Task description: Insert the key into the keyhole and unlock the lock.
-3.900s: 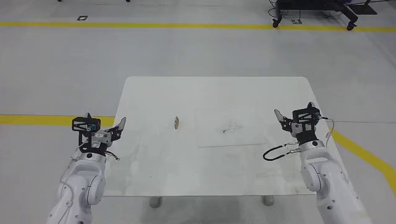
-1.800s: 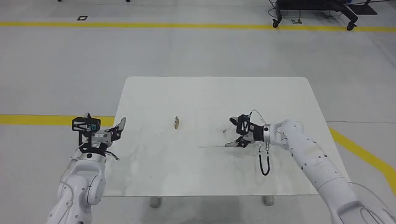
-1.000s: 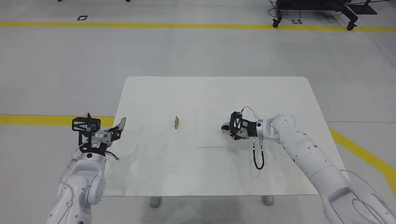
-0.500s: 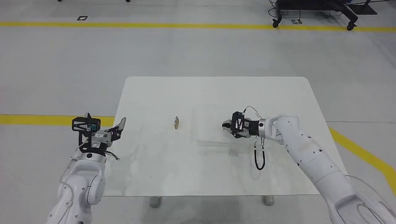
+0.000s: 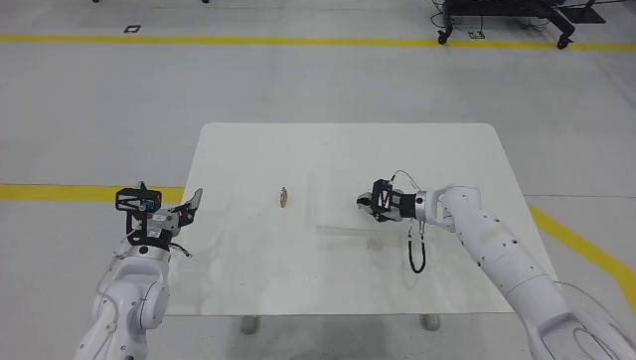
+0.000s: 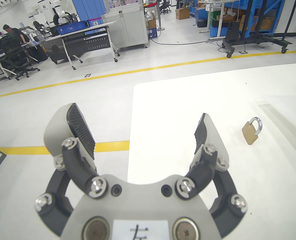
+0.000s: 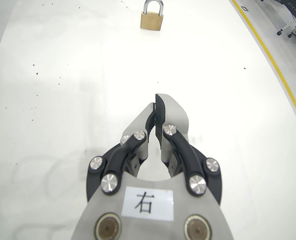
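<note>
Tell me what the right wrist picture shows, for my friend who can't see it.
The right gripper, its jaws pressed shut, points across a white table. Ahead of it and well apart from it, a brass padlock with a closed silver shackle stands upright on the table.

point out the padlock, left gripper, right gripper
brass padlock with silver shackle [image 7: 151, 21], right wrist view, brass body
left gripper [image 6: 139, 112], left wrist view, between open fingertips
right gripper [image 7: 156, 100], right wrist view, between shut fingertips
</note>
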### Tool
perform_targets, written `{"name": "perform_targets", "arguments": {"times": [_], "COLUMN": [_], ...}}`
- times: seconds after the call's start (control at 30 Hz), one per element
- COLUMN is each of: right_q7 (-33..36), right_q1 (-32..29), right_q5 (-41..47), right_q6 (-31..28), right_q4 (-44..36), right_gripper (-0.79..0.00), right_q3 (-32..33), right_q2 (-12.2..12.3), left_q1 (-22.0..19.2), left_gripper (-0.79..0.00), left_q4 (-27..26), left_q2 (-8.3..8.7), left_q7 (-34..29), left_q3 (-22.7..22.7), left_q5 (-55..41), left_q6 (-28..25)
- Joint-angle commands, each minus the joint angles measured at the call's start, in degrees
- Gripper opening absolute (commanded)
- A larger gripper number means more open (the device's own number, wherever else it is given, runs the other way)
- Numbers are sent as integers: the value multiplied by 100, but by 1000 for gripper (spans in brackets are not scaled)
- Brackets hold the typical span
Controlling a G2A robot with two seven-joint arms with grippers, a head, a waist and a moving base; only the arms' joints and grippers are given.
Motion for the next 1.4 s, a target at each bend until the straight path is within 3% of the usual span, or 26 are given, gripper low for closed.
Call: {"name": "perform_targets", "arguments": {"times": [0.0,0.13,0.2,0.5,0.67,0.77,0.93,1.13,1.37], "right_q7": [0,0,0,0,0,0,0,0,0], "right_q1": [0,0,0,0,0,0,0,0,0], "right_q5": [0,0,0,0,0,0,0,0,0], "right_q6": [0,0,0,0,0,0,0,0,0], "right_q4": [0,0,0,0,0,0,0,0,0], "right_gripper": [-785,-785,-785,-785,-785,-785,-785,-785,-785], "right_q3": [0,0,0,0,0,0,0,0,0], "right_q2": [0,0,0,0,0,0,0,0,0], "left_q1": [-15,-310,-506,-506,-575,-1099,-2427,-3792,-4522], "left_gripper": [0,0,0,0,0,0,0,0,0], "left_q4": [-30,-370,-436,-436,-403,-368,308,1532,2669], "left_q2": [-1,-2,-20,-20,6,-20,-167,-536,-920], "left_q7": [7,-421,-796,-796,-651,-832,-1557,-1949,-2085], "left_q3": [25,571,777,777,857,1333,2471,3889,4877], "left_q5": [15,901,1239,1239,1260,1291,1588,1622,1589], "left_q6": [-41,-345,-186,-186,-954,-1594,-2255,-2243,-2077]}}
